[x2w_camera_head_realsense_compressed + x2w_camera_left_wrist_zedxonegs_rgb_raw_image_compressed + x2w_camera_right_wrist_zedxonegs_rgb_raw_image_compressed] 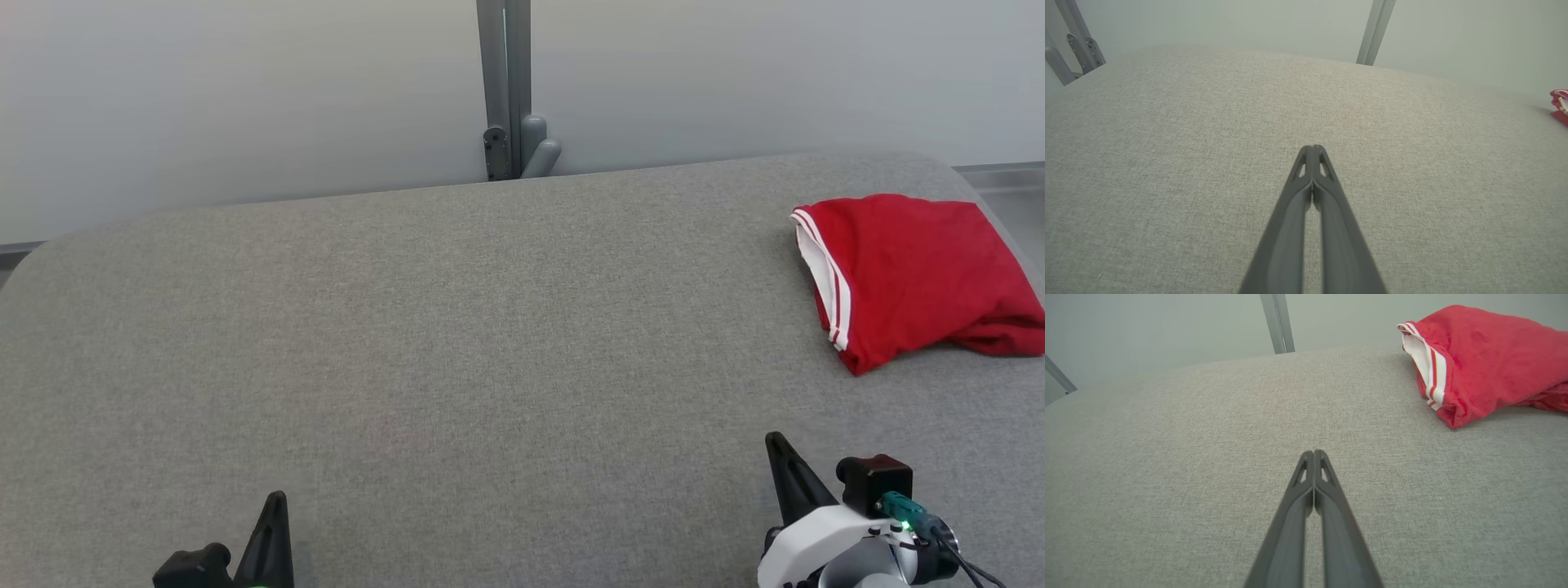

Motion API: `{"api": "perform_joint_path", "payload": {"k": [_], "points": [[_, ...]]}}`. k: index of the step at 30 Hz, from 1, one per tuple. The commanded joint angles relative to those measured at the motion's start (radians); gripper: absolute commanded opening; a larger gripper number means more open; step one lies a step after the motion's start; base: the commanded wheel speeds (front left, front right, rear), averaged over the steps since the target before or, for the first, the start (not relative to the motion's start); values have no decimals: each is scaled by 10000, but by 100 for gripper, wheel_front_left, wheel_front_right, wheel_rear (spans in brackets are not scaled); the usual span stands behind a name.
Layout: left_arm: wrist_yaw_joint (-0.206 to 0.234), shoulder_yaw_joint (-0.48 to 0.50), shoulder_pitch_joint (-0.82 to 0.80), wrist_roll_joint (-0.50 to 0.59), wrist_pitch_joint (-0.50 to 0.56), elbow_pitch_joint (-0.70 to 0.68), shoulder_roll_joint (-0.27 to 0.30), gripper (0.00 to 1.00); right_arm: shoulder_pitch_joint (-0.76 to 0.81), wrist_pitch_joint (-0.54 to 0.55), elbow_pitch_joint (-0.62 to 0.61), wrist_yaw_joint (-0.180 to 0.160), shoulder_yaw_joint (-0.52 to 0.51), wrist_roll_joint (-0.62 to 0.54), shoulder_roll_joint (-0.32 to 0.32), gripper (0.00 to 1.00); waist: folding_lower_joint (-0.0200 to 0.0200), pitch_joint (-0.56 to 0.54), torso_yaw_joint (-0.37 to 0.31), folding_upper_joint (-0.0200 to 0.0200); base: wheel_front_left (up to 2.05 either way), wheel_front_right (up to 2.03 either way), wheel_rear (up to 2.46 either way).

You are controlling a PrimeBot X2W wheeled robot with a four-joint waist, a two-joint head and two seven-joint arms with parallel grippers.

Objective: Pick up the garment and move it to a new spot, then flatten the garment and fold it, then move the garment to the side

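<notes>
Starting at 7 o'clock in the head view, the left tool (277, 497) is seen with its two dark fingers pressed together into one point, aimed toward 12 o'clock. In the left wrist view the left tool (1312, 148) is shown clenched, tips meeting, with grey cloth behind them. The tabletop (457, 343), covered in grey woven fabric and rounded at its far corners, is spread across the middle of the head view. At 12 o'clock, past the far edge, a grey metal post (504, 90) is stood upright against a pale wall (245, 98), with a bracket (495, 151) at its foot.

At 5 o'clock the right tool (774, 441) is found, likewise clenched, with its white wrist housing (824, 539) and a small green light (902, 523) just beside it. In the right wrist view its fingers (1333, 522) are closed against each other over the fabric. The left tool is held clear of the tabletop; whether the right tool touches it cannot be told.

At 2 o'clock, near the far right corner, the garment (914, 269) is laid as a folded red bundle, well apart from both tools. Its white sleeve edge with red-and-white striped trim (839, 294) is turned toward 9 o'clock. In the right wrist view the garment (1490, 355) is placed at 1 o'clock of the tool; in the left wrist view a sliver of the garment (1560, 104) is caught at 3 o'clock.
</notes>
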Motion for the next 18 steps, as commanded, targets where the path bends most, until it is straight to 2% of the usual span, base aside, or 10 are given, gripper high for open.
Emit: {"api": "perform_joint_path", "payload": {"k": [1, 18], "points": [[-24, 84, -223, -401, 89, -125, 23, 0, -221, 94, -186, 0, -106, 429, -14, 0, 0, 3, 2, 0, 0, 0, 0], [-118, 293, -523, -3433, 831, -477, 38, 0, -154, 820, -829, -2, -410, 3642, -29, 0, 0, 47, 40, 0, 0, 0, 0]]}}
